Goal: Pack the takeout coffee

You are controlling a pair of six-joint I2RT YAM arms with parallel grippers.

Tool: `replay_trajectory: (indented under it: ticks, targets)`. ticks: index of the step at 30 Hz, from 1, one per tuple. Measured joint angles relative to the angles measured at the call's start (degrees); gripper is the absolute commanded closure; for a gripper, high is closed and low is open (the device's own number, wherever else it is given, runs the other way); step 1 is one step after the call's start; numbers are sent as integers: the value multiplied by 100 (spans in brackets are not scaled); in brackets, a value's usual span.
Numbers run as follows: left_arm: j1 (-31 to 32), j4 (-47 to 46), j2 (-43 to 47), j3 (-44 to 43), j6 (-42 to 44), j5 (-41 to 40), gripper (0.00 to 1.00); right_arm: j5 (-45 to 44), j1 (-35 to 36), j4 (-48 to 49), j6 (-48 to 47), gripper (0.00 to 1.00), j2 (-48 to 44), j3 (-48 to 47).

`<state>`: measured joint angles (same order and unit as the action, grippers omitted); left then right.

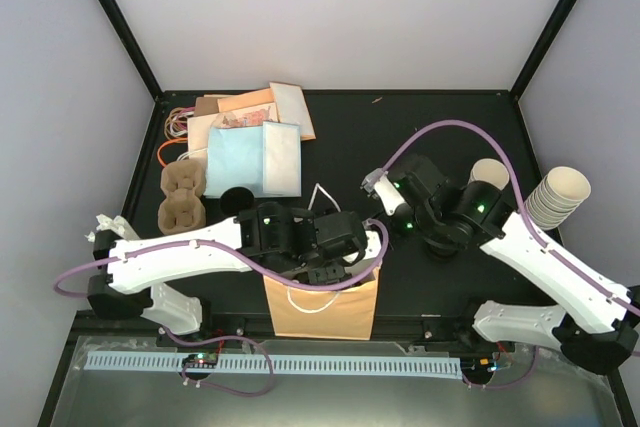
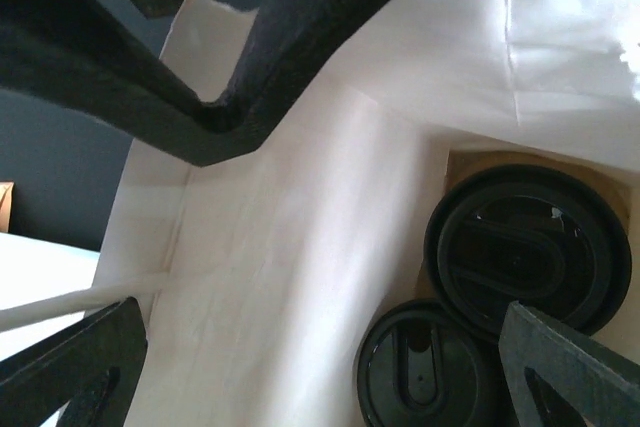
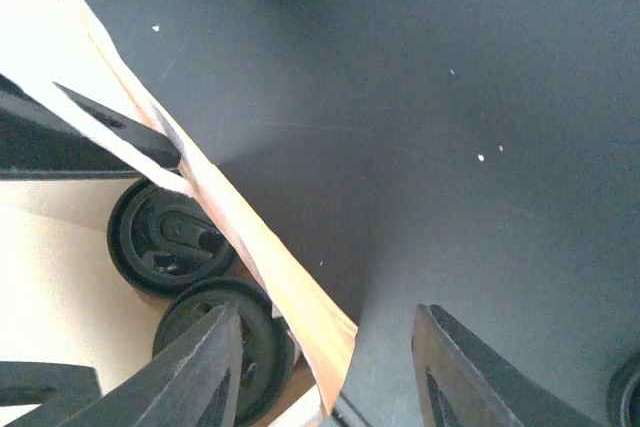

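Directly under left hand [image 2: 320,319]: takeout coffee [image 2: 432,375], seen from above as a round black lid, standing on the floor of the paper bag [image 1: 320,315]. Its lettered wall is hidden beneath the lid.
Beside it: second lidded cup [image 2: 530,252], further from the hand toward the bag's corner, lids touching or nearly so. Which of the two carries the lettering cannot be told, so the naming is a judgement.
Cup axis: upright, pointing straight up at the left hand.
Left hand state: fingers spread wide with nothing between them, reaching down into the bag's mouth, the coffee's lid close by one finger [image 2: 570,367].
Right hand [image 3: 328,313] state: fingers apart and empty, mostly bare desk [image 3: 470,147] below them. It hangs over the bag's edge, with the rim between its fingers.
Nearer arm: left, right above the cups; the right hand is over the bag's edge.
Step, as judged: the coffee looks packed, and what remains is getting the left hand out.
Relation that matters: the way out runs along the cup's axis, straight up. Any sideways drift would meet the bag wall or nudge a lid.
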<state>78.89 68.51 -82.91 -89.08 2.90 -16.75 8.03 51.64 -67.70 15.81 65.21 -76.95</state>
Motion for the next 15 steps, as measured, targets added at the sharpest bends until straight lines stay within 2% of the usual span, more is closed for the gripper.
replay_trajectory:
  ticks: [5,9,12,15]
  targets:
    - [63,-20,149,-2,-63,-4,1,317,13,1189,-391,66,-485,863]
    - [81,-223,564,164,-90,11,1,610,15,1976,-734,80,-708,1342]
    - [85,-295,931,308,-114,11,1,713,13,2291,-1010,96,-708,1443]
    - [92,-452,1270,393,-131,-50,1,745,15,2391,-1231,99,-754,1504]
